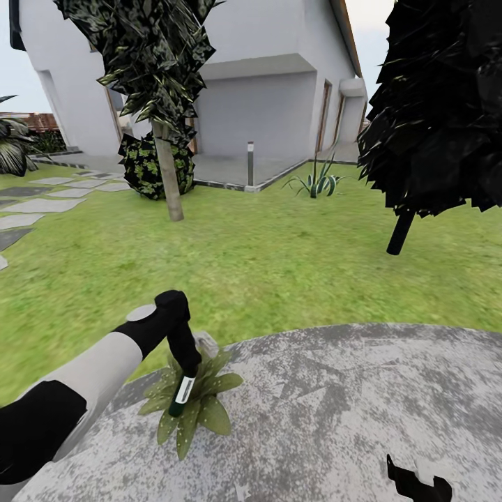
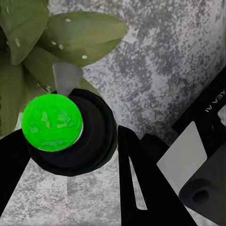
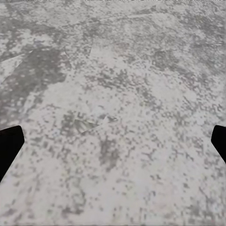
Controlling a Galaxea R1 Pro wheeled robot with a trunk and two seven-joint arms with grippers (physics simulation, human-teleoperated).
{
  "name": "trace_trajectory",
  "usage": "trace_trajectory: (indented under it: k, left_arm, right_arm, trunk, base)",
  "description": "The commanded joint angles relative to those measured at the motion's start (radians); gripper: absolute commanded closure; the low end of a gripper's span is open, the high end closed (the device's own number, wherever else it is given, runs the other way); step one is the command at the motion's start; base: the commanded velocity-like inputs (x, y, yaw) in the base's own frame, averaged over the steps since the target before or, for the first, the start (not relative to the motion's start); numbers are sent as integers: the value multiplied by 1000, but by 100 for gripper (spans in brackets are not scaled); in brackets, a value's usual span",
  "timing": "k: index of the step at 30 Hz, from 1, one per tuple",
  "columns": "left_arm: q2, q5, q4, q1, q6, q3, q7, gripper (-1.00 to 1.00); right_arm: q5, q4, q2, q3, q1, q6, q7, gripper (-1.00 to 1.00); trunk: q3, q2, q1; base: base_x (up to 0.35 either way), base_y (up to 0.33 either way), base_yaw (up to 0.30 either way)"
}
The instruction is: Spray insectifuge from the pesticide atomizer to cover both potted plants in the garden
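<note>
On the round grey patio [image 1: 362,404], the left claw [image 1: 183,380] grips the dark spray bottle [image 1: 183,392] directly over a potted plant [image 1: 202,408], while the right claw [image 1: 418,484] hovers with fingers spread wide above bare paving.

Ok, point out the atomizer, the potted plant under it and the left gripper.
pesticide atomizer [image 1: 183,392]: head view, white label on its dark body.
potted plant [image 1: 213,414]: head view, lower right leaf.
left gripper [image 2: 70,155]: left wrist view, between its fingertips, around the atomizer.
</note>
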Motion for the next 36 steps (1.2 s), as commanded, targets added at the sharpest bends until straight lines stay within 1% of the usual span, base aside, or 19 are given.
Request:
trace_trajectory:
  k: [1,6,9,10,14,16,18,21,25,32,36]
  left_arm:
    - [0,-7,-2,-1,11,-4,-9,100]
    - [-3,-8,-4,-18,16,-2,-11,100]
    - [-2,-7,-4,-51,19,-1,-11,100]
    - [1,-6,-2,-53,16,0,-12,100]
    - [1,-6,-2,-41,10,-4,-11,100]
    - [1,-6,-3,-18,8,-3,-11,100]
    - [0,-7,-12,22,7,-2,-10,100]
    - [1,-9,-15,40,6,-2,-9,100]
    - [2,-10,-16,45,6,2,-10,100]
    - [1,-10,-16,45,7,7,-9,100]
    - [-5,-9,-16,45,7,3,-5,100]
  right_arm:
    - [2,0,0,-8,-1,-4,8,-100]
    - [2,0,0,-8,-1,-4,8,-100]
    - [2,0,0,-8,-1,-4,8,-100]
    - [2,0,0,-8,-1,-4,8,-100]
    - [2,0,0,-8,-1,-4,8,-100]
    - [2,0,0,-8,-1,-4,8,-100]
    - [2,0,0,-8,-1,-4,8,-100]
    - [2,0,0,-8,-1,-4,8,-100]
    - [2,0,0,-8,-1,-4,8,-100]
    - [2,0,0,-8,-1,-4,8,-100]
    - [2,0,0,-8,-1,-4,8,-100]
  trunk:
    - [-1,0,0]
    - [-1,0,0]
    - [-1,0,0]
    - [-1,0,0]
    - [-1,0,0]
    - [-1,0,0]
    - [-1,0,0]
    - [-1,0,0]
    - [-1,0,0]
    - [-1,0,0]
    - [-1,0,0]
  base:
    - [120,-80,0]
    - [36,-24,0]
    - [3,-2,0]
    - [0,0,0]
    - [0,0,0]
    - [0,0,0]
    - [0,0,0]
    - [-4,0,0]
    - [-228,53,0]
    - [-273,213,0]
    - [-79,82,-37]
